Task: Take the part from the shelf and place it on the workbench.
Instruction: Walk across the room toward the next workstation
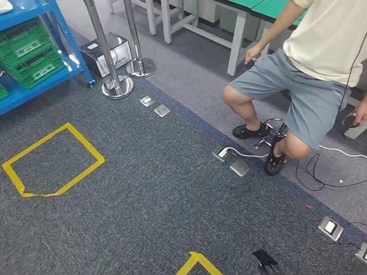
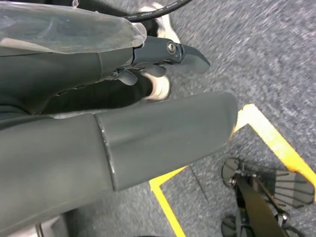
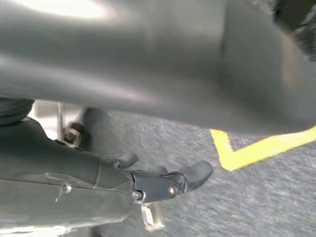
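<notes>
Grey carpet (image 1: 143,189) is covering the floor, and a yellow tape square (image 1: 54,160) is lying on it. Behind the square, a blue shelf (image 1: 65,34) is holding green crates (image 1: 30,54). I cannot tell where the part is sitting. Far from the square, a person (image 1: 303,86) is sitting beside white and black cables (image 1: 328,166). Two shiny posts (image 1: 117,86) are standing between the shelf and the person. The left hand (image 2: 156,113) is hanging over the carpet, holding nothing, fingers stretched out and apart. The right hand (image 3: 160,182) is doing the same above more yellow tape (image 3: 257,148).
</notes>
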Tool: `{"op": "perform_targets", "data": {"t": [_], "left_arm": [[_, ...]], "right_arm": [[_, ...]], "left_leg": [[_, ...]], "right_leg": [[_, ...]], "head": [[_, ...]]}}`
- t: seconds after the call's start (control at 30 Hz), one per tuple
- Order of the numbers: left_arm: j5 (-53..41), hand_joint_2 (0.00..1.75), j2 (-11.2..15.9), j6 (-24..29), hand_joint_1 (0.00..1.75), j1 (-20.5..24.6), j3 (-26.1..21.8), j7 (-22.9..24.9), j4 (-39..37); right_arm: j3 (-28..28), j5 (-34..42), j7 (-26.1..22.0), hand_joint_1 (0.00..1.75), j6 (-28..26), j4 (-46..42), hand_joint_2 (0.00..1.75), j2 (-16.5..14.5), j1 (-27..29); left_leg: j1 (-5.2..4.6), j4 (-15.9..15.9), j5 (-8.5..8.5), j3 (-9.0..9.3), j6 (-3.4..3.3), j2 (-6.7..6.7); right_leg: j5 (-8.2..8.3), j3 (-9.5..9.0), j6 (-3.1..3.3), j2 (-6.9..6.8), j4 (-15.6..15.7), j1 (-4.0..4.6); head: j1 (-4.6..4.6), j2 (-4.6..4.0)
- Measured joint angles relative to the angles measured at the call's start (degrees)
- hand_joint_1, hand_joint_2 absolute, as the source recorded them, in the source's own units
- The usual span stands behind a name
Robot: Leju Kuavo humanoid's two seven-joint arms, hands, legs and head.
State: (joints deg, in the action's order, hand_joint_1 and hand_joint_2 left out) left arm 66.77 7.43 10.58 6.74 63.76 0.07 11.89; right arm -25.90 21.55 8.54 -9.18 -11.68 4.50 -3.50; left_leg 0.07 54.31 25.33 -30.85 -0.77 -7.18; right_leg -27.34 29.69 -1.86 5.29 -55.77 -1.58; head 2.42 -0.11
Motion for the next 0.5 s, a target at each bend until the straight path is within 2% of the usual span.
{"op": "perform_targets", "data": {"t": [0.07,0.1,0.13,0.2,0.23,0.27,0.3,0.33,0.37,0.43,0.47,0.5], "left_arm": [[-0.04,0.00,0.05,0.00,0.00,-0.16,0.01,0.05,0.00],[-0.07,0.00,0.04,0.00,0.00,-0.30,0.01,0.08,0.00],[-0.10,0.00,0.02,0.00,0.00,-0.34,0.02,0.11,0.00],[-0.13,0.00,-0.04,0.00,0.00,-0.16,0.02,0.16,0.00],[-0.13,0.00,-0.05,0.00,0.00,-0.05,0.03,0.18,0.00],[-0.13,0.00,-0.06,0.01,0.00,0.00,0.03,0.19,0.00],[-0.13,0.00,-0.07,0.01,0.00,-0.05,0.04,0.22,0.00],[-0.14,0.00,-0.08,0.02,0.00,-0.14,0.04,0.24,0.00],[-0.14,0.00,-0.08,0.04,0.00,-0.21,0.04,0.26,0.00],[-0.15,0.00,-0.01,0.06,0.00,-0.16,0.04,0.28,0.00],[-0.15,0.00,0.03,0.07,0.00,-0.04,0.04,0.28,0.00],[-0.15,0.00,0.08,0.07,0.00,0.04,0.04,0.28,0.00]], "right_arm": [[-0.07,0.00,0.00,0.00,-0.01,0.02,0.00,-0.01,-0.20],[-0.10,0.00,0.00,0.00,-0.02,0.01,0.00,-0.01,-0.32],[-0.12,0.00,-0.01,0.00,-0.05,0.01,0.00,-0.01,-0.37],[-0.15,0.00,-0.02,0.00,-0.09,0.03,0.00,0.00,-0.29],[-0.19,0.00,-0.03,0.00,-0.11,0.04,0.00,0.00,-0.23],[-0.26,0.00,-0.02,0.00,-0.11,0.07,0.00,0.00,-0.19],[-0.34,0.00,-0.02,0.00,-0.11,0.10,0.00,0.00,-0.18],[-0.42,0.00,-0.02,0.00,-0.12,0.12,0.00,0.00,-0.19],[-0.49,0.01,-0.02,0.00,-0.13,0.13,0.00,0.00,-0.21],[-0.56,0.04,-0.02,0.00,-0.13,0.13,0.00,-0.01,-0.24],[-0.59,0.05,-0.03,0.00,-0.13,0.12,0.00,-0.01,-0.24],[-0.62,0.07,-0.04,0.00,-0.12,0.12,0.00,-0.02,-0.27]], "left_leg": [[0.19,-0.03,-0.21,-0.41,0.67,-1.31],[0.20,0.31,0.00,-0.65,0.98,-0.82],[0.16,1.67,0.79,-1.33,1.28,0.53],[0.13,8.05,4.00,-4.55,1.76,4.43],[0.21,12.28,5.79,-6.76,1.96,5.63],[0.33,15.70,6.92,-8.58,2.09,6.22],[0.40,17.27,7.05,-9.46,2.12,6.52],[0.44,16.57,6.15,-9.17,2.08,6.74],[0.42,13.56,4.39,-7.63,1.92,7.12],[0.06,5.07,0.96,-3.08,1.29,9.18],[-0.21,2.05,0.07,-1.49,0.92,10.05],[-0.48,0.48,-0.18,-0.72,0.58,10.53]], "right_leg": [[0.04,-0.12,0.59,-1.08,0.23,0.14],[0.13,-0.30,0.96,-1.85,0.43,0.15],[0.21,-0.45,1.36,-2.68,0.65,0.14],[0.20,-0.65,1.97,-4.49,0.93,0.29],[0.13,-0.64,2.15,-5.39,0.94,0.45],[0.05,-0.65,2.24,-6.28,0.93,0.58],[-0.05,-0.68,2.29,-7.12,0.93,0.65],[-0.15,-0.76,2.27,-7.89,0.93,0.69],[-0.26,-0.90,2.21,-8.61,0.93,0.71],[-0.57,-1.28,1.91,-9.91,0.91,0.87],[-0.74,-1.44,1.68,-10.43,0.91,0.95],[-0.91,-1.61,1.39,-10.94,0.93,1.01]], "head": [[-0.32,0.00],[-0.44,0.00],[-0.76,0.00],[-1.43,0.00],[-1.72,0.00],[-1.78,0.00],[-1.80,0.00],[-1.82,0.00],[-1.85,0.00],[-1.90,0.00],[-1.86,0.00],[-1.82,0.00]]}}
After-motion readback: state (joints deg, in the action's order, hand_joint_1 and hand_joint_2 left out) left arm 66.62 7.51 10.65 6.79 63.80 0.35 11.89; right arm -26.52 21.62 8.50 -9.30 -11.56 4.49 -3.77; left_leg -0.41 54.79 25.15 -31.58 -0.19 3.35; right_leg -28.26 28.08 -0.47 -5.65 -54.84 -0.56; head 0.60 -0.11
